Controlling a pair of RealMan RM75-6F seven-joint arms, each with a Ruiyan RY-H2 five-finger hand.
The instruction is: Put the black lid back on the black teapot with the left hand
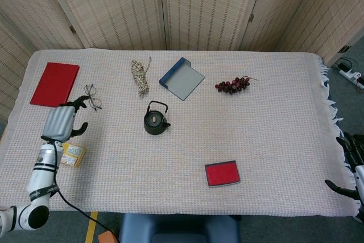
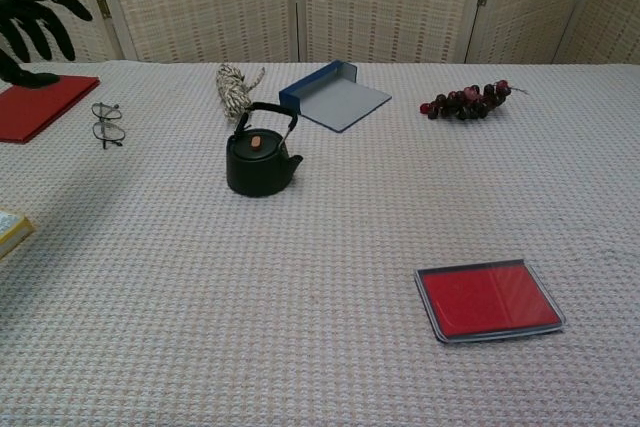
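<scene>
The black teapot [image 1: 155,120] [image 2: 262,160] stands upright in the middle of the table. Its black lid [image 2: 256,141], with a small orange knob, sits on the pot's mouth under the raised handle. My left hand [image 1: 61,121] [image 2: 34,19] is far to the left of the pot, raised above the table near the red book, fingers spread and holding nothing. At the table's right edge my right hand [image 1: 348,166] shows only in part, dark fingers apart and nothing in them.
A red book [image 1: 54,83] and glasses [image 1: 92,97] lie at the left. A yellow box [image 1: 74,153] sits by the left arm. Rope [image 1: 140,77], a blue tray [image 1: 182,78] and grapes [image 1: 232,85] lie behind the pot, and a red case [image 1: 222,173] lies front right.
</scene>
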